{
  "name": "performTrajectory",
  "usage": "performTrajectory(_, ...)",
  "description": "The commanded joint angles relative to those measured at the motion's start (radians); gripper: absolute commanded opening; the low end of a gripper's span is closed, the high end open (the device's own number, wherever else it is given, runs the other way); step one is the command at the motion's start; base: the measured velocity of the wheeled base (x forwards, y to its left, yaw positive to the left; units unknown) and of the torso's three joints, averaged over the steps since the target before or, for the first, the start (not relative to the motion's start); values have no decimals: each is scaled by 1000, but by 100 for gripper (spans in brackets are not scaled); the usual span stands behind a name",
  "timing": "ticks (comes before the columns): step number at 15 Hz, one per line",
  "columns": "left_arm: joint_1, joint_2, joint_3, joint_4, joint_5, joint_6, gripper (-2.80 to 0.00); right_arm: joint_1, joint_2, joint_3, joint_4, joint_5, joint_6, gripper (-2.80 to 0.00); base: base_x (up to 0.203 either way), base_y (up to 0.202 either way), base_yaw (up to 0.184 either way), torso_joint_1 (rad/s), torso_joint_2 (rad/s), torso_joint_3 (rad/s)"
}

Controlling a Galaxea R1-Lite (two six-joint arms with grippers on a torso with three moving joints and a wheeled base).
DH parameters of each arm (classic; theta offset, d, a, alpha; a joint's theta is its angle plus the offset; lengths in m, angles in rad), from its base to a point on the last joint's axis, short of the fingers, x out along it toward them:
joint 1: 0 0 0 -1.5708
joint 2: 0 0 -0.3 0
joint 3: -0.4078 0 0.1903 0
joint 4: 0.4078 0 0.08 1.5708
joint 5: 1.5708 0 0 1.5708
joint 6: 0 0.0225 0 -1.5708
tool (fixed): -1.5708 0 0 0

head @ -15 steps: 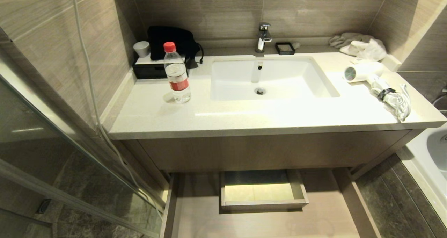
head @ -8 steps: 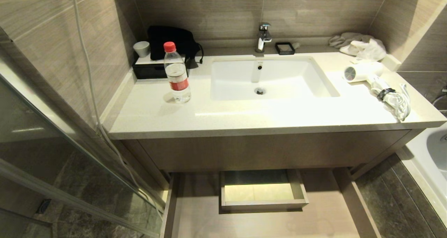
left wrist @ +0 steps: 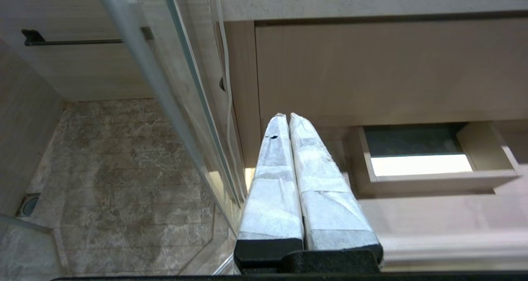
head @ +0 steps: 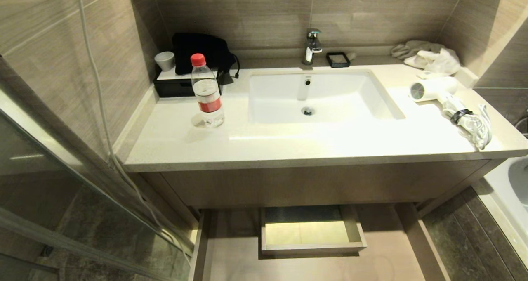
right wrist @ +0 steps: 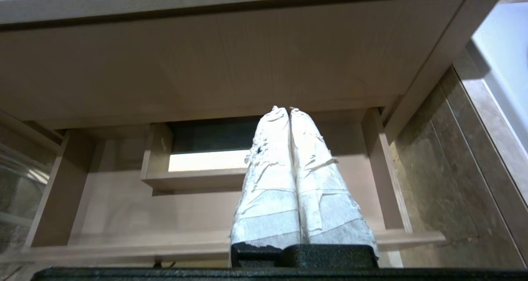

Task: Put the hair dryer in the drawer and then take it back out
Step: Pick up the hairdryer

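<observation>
A: Take me across the vanity from the left. What's there?

B: At the left end of the countertop (head: 264, 149) a small grey cup (head: 165, 60) and a black pouch (head: 202, 54) sit on a black box, with a red-capped water bottle (head: 206, 92) standing just in front. The white sink (head: 317, 95) is in the middle under a chrome faucet (head: 312, 46), and a little black dish (head: 337, 59) lies beside the tap.

A: And the hair dryer?

B: The hair dryer (head: 437, 89) lies on its side at the right end of the counter, its mesh grille facing the sink and its bundled cord (head: 472, 124) trailing toward the front edge. Crumpled cloths (head: 429, 58) are piled behind it in the corner.

A: Is the drawer ready?

B: The drawer (head: 231, 252) is pulled out below the cabinet front, and the boxed cutout (head: 311, 231) in its middle shows. Nothing lies in the parts of it that I can see.

A: What are the arms doing?

B: Neither appears from the head camera. The left gripper (left wrist: 286, 116) is clenched, its wrapped fingers pressed together on nothing, low in front of the cabinet near the glass shower panel (left wrist: 173, 87). The right gripper (right wrist: 284, 108) is equally pinched and empty, pointing over the open drawer.

A: So how far along are we?

B: As I judge it, only the opening is done. Grasping the dryer, laying it in the drawer and lifting it back out are all still to do.
</observation>
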Motion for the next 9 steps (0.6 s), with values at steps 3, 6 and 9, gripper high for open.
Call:
performTrajectory(3, 0, 0, 0, 0, 0, 0, -280, 0, 2, 2, -1, 0, 0, -280, 0, 0, 0, 312, -106, 207)
performTrajectory(6, 0, 0, 0, 0, 1, 0, -280, 0, 2, 2, 0, 0, 0, -280, 0, 0, 0, 332, -154, 182)
performTrajectory(9, 0, 0, 0, 0, 0, 0, -280, 0, 2, 2, 1, 1, 0, -280, 0, 0, 0, 350, -193, 151)
